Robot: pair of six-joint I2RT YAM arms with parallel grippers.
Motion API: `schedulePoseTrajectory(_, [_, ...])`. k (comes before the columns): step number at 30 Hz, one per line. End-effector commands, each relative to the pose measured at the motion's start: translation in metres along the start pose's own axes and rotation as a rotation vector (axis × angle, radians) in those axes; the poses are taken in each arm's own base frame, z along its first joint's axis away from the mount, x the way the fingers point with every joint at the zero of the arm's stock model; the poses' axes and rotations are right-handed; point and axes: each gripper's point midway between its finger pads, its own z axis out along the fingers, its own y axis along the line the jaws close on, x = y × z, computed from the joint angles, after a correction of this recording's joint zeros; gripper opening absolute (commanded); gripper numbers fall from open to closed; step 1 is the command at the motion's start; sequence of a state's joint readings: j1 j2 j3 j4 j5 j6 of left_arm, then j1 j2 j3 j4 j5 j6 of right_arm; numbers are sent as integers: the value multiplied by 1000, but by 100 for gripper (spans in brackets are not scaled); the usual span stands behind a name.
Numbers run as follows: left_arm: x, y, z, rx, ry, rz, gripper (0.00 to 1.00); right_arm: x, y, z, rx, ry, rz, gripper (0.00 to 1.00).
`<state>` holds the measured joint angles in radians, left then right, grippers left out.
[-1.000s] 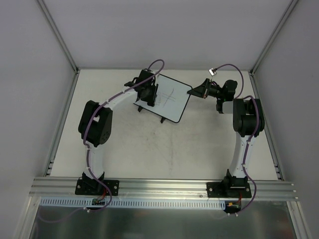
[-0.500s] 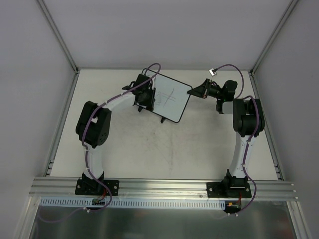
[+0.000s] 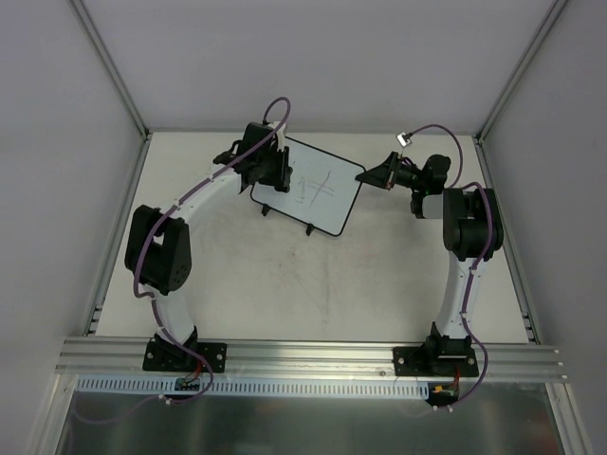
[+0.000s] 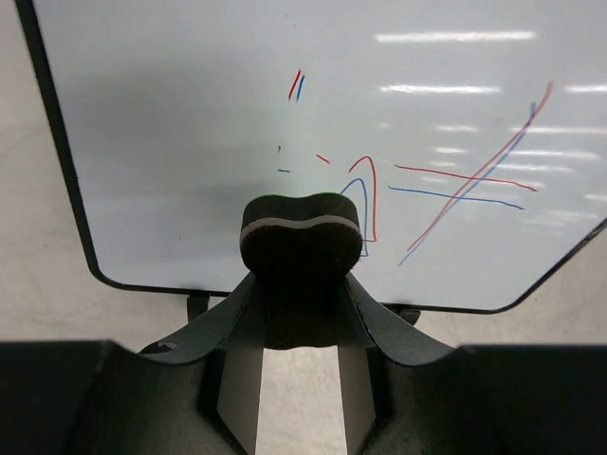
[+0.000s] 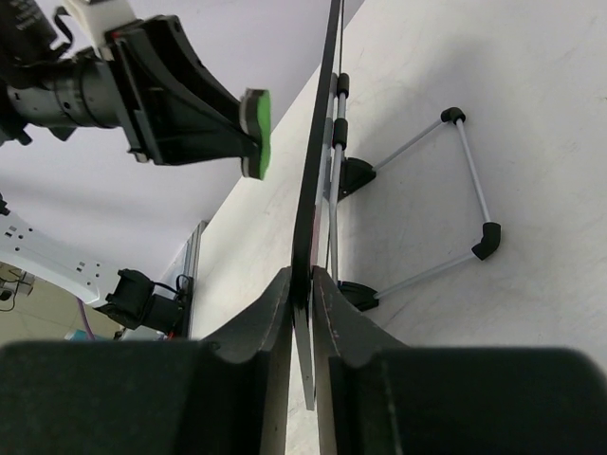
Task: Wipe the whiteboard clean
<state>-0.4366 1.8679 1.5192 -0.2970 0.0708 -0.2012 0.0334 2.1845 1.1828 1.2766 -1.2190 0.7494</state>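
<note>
The whiteboard (image 3: 322, 192) stands tilted at the back middle of the table, with red and blue pen lines (image 4: 455, 185) on its face (image 4: 190, 114). My left gripper (image 3: 278, 171) is shut on a dark eraser (image 4: 302, 232) and holds it in front of the board's left part. In the right wrist view the eraser (image 5: 255, 133) hangs a small gap away from the board's edge (image 5: 318, 161). My right gripper (image 3: 372, 176) is shut on the board's right edge (image 5: 302, 284).
The board's wire stand (image 5: 465, 190) with black feet (image 5: 486, 239) spreads on the table behind it. Grey enclosure walls (image 3: 76, 142) ring the table. An aluminium rail (image 3: 313, 355) runs along the near edge by the arm bases.
My left arm has swung left and back, carrying the eraser from the board's middle to its left part. More of the pen lines now show. The right arm has not moved.
</note>
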Motion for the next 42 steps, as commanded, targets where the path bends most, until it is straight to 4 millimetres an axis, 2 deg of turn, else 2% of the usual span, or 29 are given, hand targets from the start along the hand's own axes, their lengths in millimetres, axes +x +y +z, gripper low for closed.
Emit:
schedulePoseTrajectory(1, [-30,-4,-34,18,-84,-8,0,-22,45,5,-104,-37,-283,16])
schedulePoseTrajectory(8, [-37,-2,-46,16,-109,-13,0,-22,44,4,-99,-44,-286,27])
schedulePoseTrajectory(10, [-38,-1,-47,18,-112,-16,0,-21,43,5,-98,-46,-284,36])
schedulePoseTrajectory(12, [-38,-2,-49,20,-113,-15,0,-23,42,6,-96,-52,-284,39])
schedulePoseTrajectory(19, [-41,2,-52,14,-121,-18,0,-27,40,11,-92,-72,-283,45])
schedulePoseTrajectory(29, [-40,14,-55,-6,-122,-38,0,-28,37,22,-73,-123,-298,44])
schedulePoseTrajectory(32, [-39,15,-56,-9,-121,-40,0,-29,38,24,-73,-129,-304,34])
schedulePoseTrajectory(33, [-39,16,-56,-9,-121,-41,0,-30,38,25,-73,-131,-305,27])
schedulePoseTrajectory(39, [-35,17,-54,-10,-113,-44,0,-32,36,25,-65,-144,-298,21])
schedulePoseTrajectory(40, [-34,17,-54,-11,-111,-46,0,-31,35,27,-68,-142,-298,17])
schedulePoseTrajectory(42, [-34,17,-55,-12,-111,-46,0,-32,35,26,-66,-144,-299,0])
